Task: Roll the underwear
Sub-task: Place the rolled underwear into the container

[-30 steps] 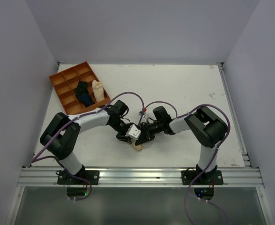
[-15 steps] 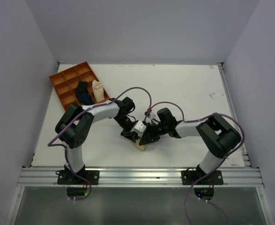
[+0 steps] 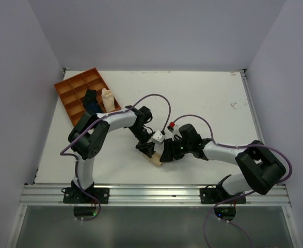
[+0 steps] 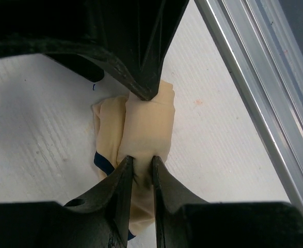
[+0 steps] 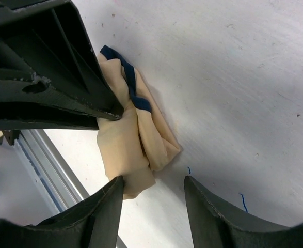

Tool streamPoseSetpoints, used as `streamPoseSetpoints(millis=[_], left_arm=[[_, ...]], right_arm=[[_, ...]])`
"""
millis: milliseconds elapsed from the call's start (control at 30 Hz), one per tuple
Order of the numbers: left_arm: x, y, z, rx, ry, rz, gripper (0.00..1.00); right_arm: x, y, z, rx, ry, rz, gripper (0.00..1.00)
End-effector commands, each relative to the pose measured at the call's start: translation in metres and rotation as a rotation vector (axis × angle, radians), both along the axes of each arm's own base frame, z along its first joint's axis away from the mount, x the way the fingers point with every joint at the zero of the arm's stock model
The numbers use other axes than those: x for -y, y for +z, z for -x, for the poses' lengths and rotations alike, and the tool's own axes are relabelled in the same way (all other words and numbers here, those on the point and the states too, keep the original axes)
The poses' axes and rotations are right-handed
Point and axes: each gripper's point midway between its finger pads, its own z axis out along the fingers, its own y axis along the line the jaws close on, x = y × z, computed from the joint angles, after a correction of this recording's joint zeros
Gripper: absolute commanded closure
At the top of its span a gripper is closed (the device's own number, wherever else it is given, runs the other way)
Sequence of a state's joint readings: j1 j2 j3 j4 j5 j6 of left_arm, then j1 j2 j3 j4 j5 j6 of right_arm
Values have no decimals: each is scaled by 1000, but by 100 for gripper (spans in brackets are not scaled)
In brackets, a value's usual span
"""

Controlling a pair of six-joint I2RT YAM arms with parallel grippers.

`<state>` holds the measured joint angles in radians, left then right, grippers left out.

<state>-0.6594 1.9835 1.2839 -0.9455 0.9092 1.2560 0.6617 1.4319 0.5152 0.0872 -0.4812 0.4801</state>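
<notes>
Underwear [image 4: 146, 129]: soft, light beige roll on counter [image 4: 37, 119] by front rail [image 4: 254, 77], likely unfurls if released. Left hand [image 4: 137, 129] clamped across mid-roll, best hold; right hand [image 5: 154, 188] apart at one end.

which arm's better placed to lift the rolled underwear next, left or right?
Left, probably. The left gripper is pinched on the underwear. The right gripper stands open, jaws apart with the end of the cloth partly between them, so it would need to grasp first.
</notes>
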Motion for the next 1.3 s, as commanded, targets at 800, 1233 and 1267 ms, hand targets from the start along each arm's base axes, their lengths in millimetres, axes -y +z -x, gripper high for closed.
streamPoseSetpoints(millis=[800,1233,1267], left_arm=[[-11,-30,1,23,0,-140,77],[-4,-11,-14,73,145,-68,72],[-4,-8,-16,68,167,-53,69]], right_arm=[[-13,-33,18,-16,132,141,60],[-4,-36,24,8,48,140,100],[-2,-38,24,14,39,142,100]])
